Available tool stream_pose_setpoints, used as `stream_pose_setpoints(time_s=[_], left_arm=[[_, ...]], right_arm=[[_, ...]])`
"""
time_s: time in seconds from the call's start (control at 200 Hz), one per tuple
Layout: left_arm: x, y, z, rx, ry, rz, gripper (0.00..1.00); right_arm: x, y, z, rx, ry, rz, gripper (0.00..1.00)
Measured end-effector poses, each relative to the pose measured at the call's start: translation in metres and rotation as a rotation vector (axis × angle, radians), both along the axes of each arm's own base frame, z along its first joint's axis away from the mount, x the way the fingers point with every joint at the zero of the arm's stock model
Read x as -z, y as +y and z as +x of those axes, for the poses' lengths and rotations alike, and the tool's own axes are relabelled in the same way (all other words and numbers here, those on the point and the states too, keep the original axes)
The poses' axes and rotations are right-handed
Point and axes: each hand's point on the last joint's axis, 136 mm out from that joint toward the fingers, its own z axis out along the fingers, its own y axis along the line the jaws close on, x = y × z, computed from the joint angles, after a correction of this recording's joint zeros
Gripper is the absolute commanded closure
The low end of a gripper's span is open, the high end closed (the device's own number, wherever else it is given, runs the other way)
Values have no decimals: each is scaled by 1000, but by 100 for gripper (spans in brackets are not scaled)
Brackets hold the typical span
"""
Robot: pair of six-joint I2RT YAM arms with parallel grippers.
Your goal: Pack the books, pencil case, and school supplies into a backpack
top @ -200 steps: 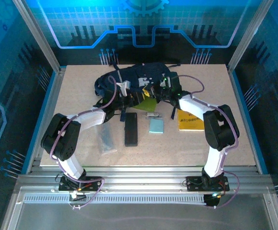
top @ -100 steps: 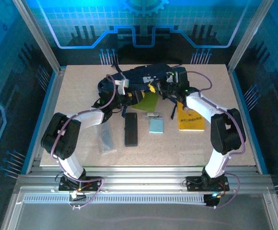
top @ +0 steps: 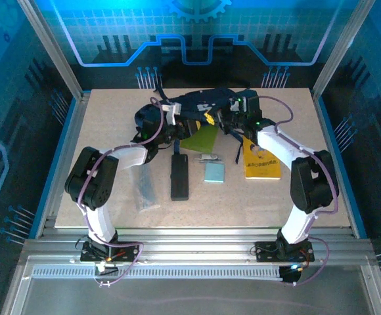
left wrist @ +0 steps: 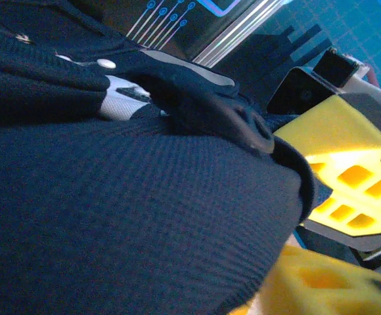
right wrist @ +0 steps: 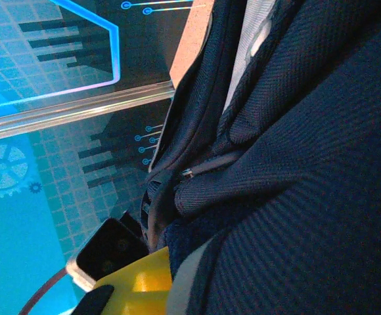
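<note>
The navy backpack (top: 194, 104) lies at the back middle of the table. Its fabric (left wrist: 131, 216) covers my left jaws in the left wrist view. My left gripper (top: 182, 125) is at the pack's front edge, and its state is hidden. My right gripper (top: 225, 119) is shut on the backpack's edge (right wrist: 295, 216) just to the right. The lime-green book (top: 201, 138) sticks out from under that edge between the two grippers. The yellow-orange book (top: 261, 161), black pencil case (top: 179, 176), grey ruler strip (top: 146, 189), light-blue pad (top: 213, 172) and small clip (top: 208, 157) lie on the table.
The table's side rails (top: 64, 151) and the glass back wall (top: 190, 59) enclose the workspace. A loose dark strap (top: 237, 152) lies beside the yellow-orange book. In the left wrist view the right gripper's yellow finger (left wrist: 348, 164) is close by.
My right gripper has moved back and to the right with the backpack's edge. My left gripper has shifted right and back along the front edge. The lime-green book shows more.
</note>
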Motion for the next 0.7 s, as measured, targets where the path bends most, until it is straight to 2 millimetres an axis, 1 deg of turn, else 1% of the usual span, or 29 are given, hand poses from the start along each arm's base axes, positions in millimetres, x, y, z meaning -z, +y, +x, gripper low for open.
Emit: stream_pose_setpoints(time_s=[0.035, 0.06, 0.18, 0.255, 0.35, 0.4, 0.43, 0.485, 0.515, 0.54, 0.655, 0.695], left_arm=[[-2, 1, -2, -2, -1, 6, 43], [-3, 2, -3, -5, -1, 11, 45], [-5, 6, -5, -13, -8, 42, 63], [0, 7, -5, -15, 4, 60, 68], [2, 7, -5, -13, 20, 70, 68], [-1, 6, -4, -11, 21, 70, 68], [-2, 6, -3, -10, 22, 71, 67], [-4, 5, -2, -5, 20, 69, 57], [-5, 4, -2, -3, 19, 67, 56], [-5, 4, -2, 1, 16, 69, 57], [-5, 2, -2, 7, 17, 70, 76], [-4, 2, -1, 6, 22, 68, 85]], right_arm=[[0, -1, -1, -3, -3, -6, 100], [0, -1, -1, -4, -4, -10, 100], [0, -2, -2, -11, -18, -22, 100], [1, -2, -2, -14, -19, -28, 100], [2, -2, -2, -17, -23, -33, 100], [1, -3, -2, -16, -26, -34, 100], [1, -4, -1, -15, -27, -34, 100], [1, -4, -1, -15, -30, -36, 100], [1, -4, -1, -16, -31, -36, 100], [1, -4, -1, -17, -33, -38, 100], [1, -5, -1, -17, -34, -39, 100], [1, -5, -1, -17, -35, -40, 100]])
